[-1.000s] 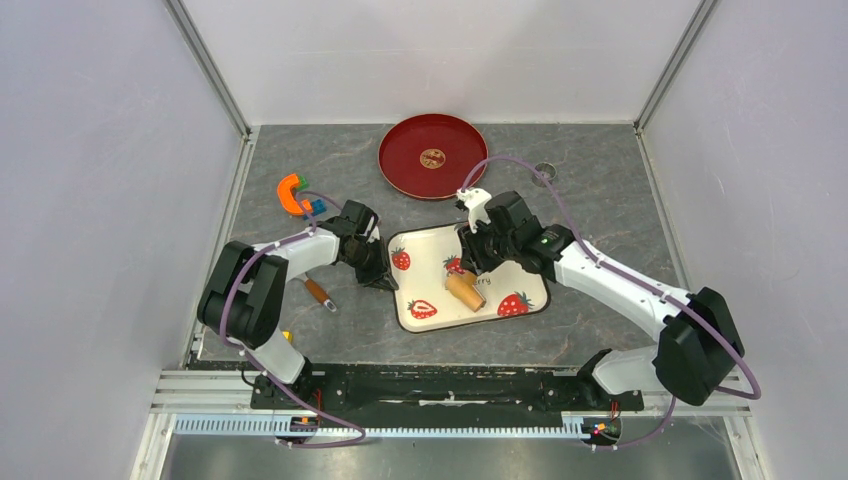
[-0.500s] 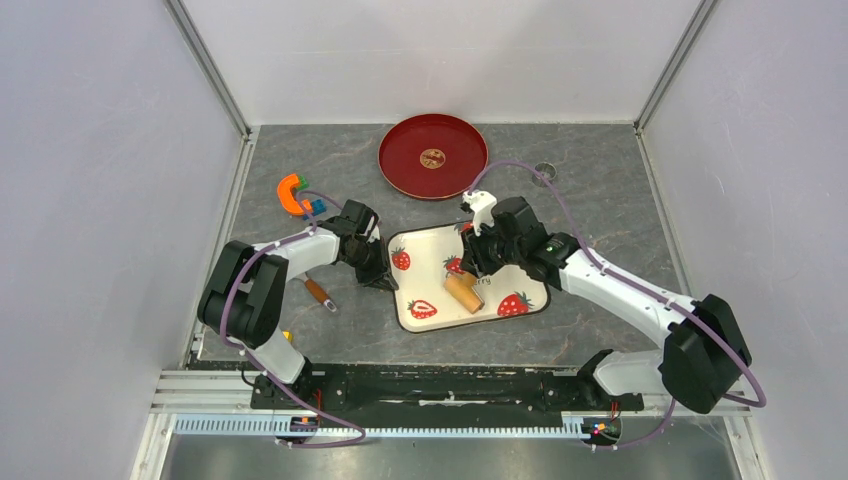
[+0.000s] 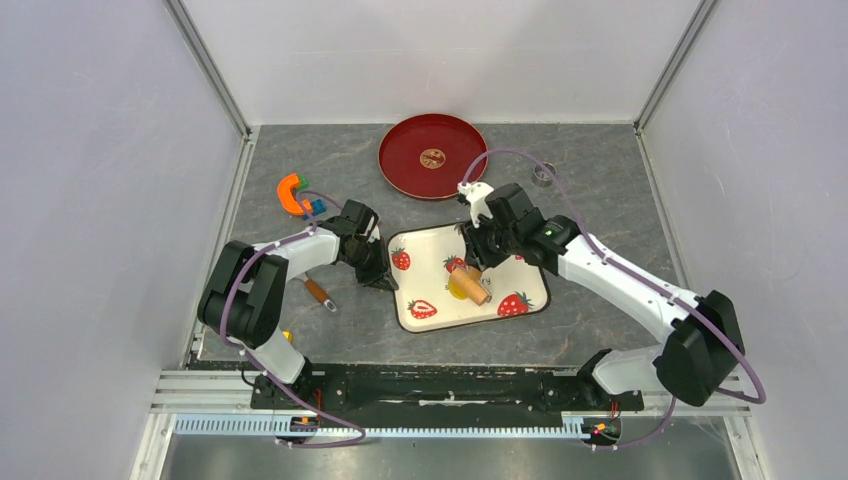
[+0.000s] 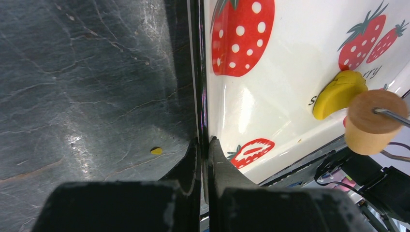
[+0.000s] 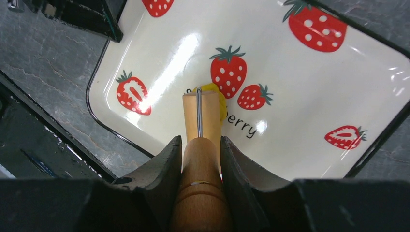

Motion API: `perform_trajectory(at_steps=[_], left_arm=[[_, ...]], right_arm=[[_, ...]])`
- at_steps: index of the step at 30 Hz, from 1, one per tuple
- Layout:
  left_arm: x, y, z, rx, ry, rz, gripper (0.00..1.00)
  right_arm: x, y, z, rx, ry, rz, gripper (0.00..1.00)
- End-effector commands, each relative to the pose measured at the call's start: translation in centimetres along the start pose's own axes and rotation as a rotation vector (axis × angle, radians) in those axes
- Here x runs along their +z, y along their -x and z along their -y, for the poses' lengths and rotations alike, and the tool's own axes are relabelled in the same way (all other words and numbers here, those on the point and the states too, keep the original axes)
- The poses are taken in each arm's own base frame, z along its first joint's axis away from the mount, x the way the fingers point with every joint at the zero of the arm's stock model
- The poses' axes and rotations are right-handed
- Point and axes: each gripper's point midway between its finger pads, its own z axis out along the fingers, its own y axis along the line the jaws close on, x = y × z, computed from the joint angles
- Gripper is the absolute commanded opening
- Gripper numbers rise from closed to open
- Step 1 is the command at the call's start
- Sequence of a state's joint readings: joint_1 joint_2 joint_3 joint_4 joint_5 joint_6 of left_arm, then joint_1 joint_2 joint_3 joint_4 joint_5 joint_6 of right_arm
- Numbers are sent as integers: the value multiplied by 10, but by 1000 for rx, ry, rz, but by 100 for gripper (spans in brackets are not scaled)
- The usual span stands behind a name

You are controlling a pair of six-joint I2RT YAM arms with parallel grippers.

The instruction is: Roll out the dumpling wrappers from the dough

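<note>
On the strawberry tray (image 5: 309,87), right fingers (image 5: 162,169) clamp a wooden roller (image 5: 200,121) over yellow dough (image 5: 221,101); left fingers (image 4: 186,162) pinch its rim.

Ahead of the right tool (image 5: 199,152), the rolling pin (image 5: 202,116) is held above the yellow dough (image 5: 212,87) — its exact shape cannot be told. The pin's handle runs off the wrist view's bottom edge, back inside the tool. Left of the left tool (image 4: 203,145), a yellow speck (image 4: 155,151) on the counter (image 4: 87,87) is too small to identify.
</note>
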State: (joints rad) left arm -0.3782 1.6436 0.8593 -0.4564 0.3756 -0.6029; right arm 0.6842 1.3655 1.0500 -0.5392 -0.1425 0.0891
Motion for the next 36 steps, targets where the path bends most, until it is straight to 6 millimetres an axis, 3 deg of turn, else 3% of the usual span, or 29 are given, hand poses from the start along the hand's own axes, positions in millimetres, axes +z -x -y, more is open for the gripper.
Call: perform_trajectory(at_steps=[1, 6, 15, 18, 22, 27, 36], left_arm=[[3, -2, -22, 51, 95, -15, 2], [3, -3, -22, 52, 94, -19, 2], [2, -4, -22, 55, 92, -23, 2], [3, -5, -22, 55, 95, -26, 2], [3, -5, -22, 54, 91, -29, 2], [2, -4, -21, 55, 92, -30, 2], [0, -2, -16, 45, 78, -22, 2]], right_arm=[[-38, 54, -4, -16, -7, 204, 0], [-39, 64, -4, 12, 7, 276, 0], [-8, 53, 1, -10, 17, 236, 0], [9, 35, 6, -22, 6, 186, 0], [25, -7, 22, -70, -53, 90, 0], [29, -46, 51, -113, -186, -21, 0], [15, -55, 89, -182, -392, -90, 0]])
